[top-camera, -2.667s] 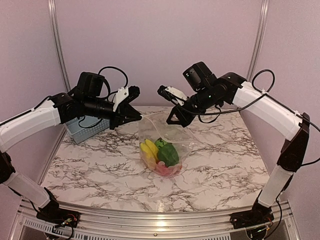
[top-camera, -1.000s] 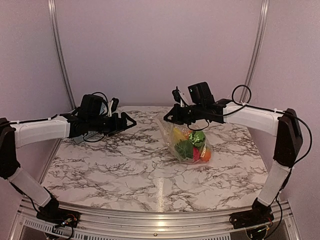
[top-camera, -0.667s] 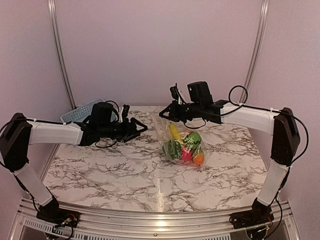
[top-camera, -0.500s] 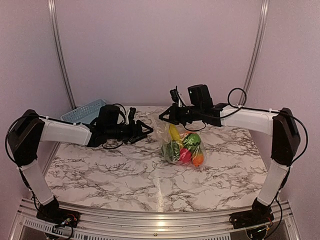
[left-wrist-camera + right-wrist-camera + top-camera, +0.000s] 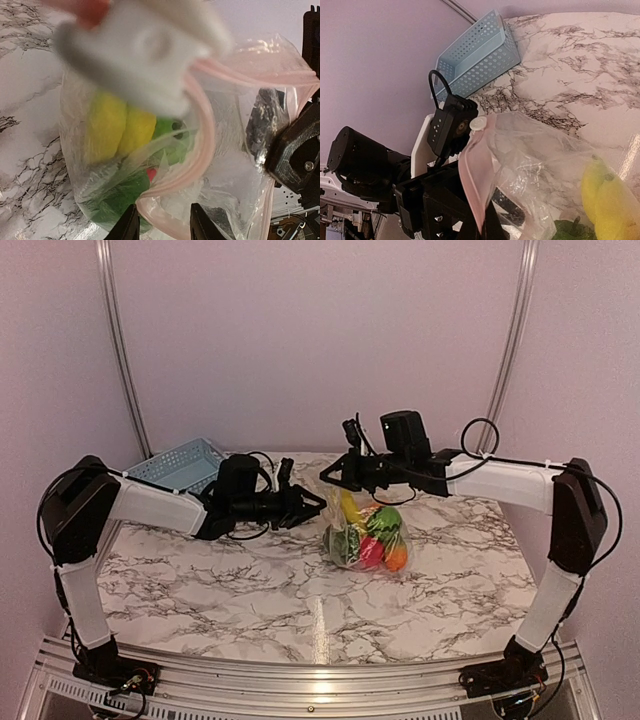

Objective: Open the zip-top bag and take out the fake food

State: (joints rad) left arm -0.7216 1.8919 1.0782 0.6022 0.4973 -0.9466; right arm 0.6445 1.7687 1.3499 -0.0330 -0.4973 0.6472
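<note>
The clear zip-top bag hangs over the marble table, its bottom resting near the middle. My right gripper is shut on its pink zip strip just below the white slider. Inside lies the fake food: yellow bananas, green pieces, a red fruit and an orange piece. My left gripper has come in from the left, and its fingers stand apart on either side of the bag's curled zip rim. In the top view the left gripper meets the bag's upper left edge.
A blue lattice basket stands at the table's back left corner, behind my left arm. The two grippers are close together at the bag's mouth, with the right gripper's black body right behind the plastic.
My left arm has swung right from beside the basket up to the bag, and its jaws have opened around the zip rim. The right gripper has kept its grip and lowered slightly.
</note>
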